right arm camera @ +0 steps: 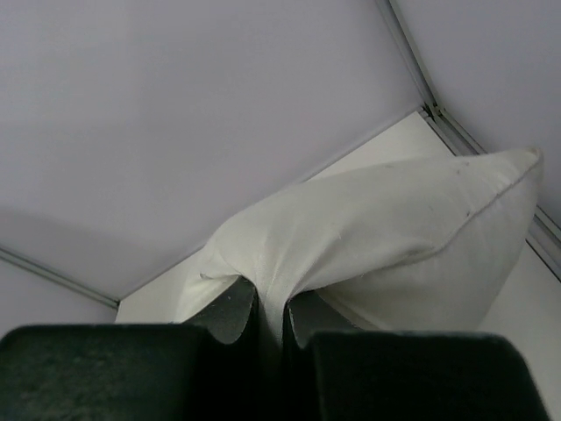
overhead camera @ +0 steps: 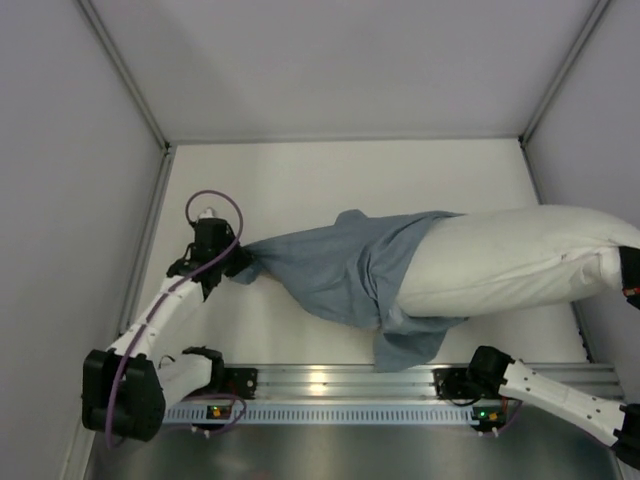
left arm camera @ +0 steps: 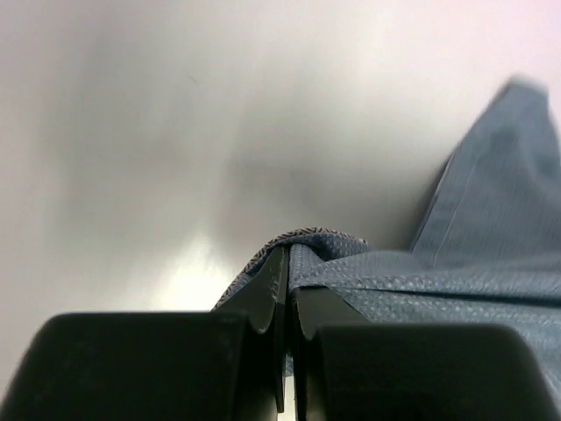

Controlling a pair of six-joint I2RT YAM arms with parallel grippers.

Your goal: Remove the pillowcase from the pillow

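Observation:
The grey-blue pillowcase (overhead camera: 340,268) lies stretched across the middle of the table, still covering the left end of the white pillow (overhead camera: 510,262). Most of the pillow sticks out to the right. My left gripper (overhead camera: 238,264) is shut on the pillowcase's left end, and the pinched blue fabric (left arm camera: 351,263) shows in the left wrist view between the jaws of that gripper (left arm camera: 287,272). My right gripper (overhead camera: 628,275) sits at the right edge of the top view, shut on the pillow's right end; the right wrist view shows white pillow fabric (right arm camera: 377,228) pinched in that gripper (right arm camera: 270,307).
Grey enclosure walls (overhead camera: 70,200) stand on the left, back and right of the white table (overhead camera: 300,180). A metal rail (overhead camera: 340,382) with the arm bases runs along the near edge. The pillow's right end lies close to the right wall.

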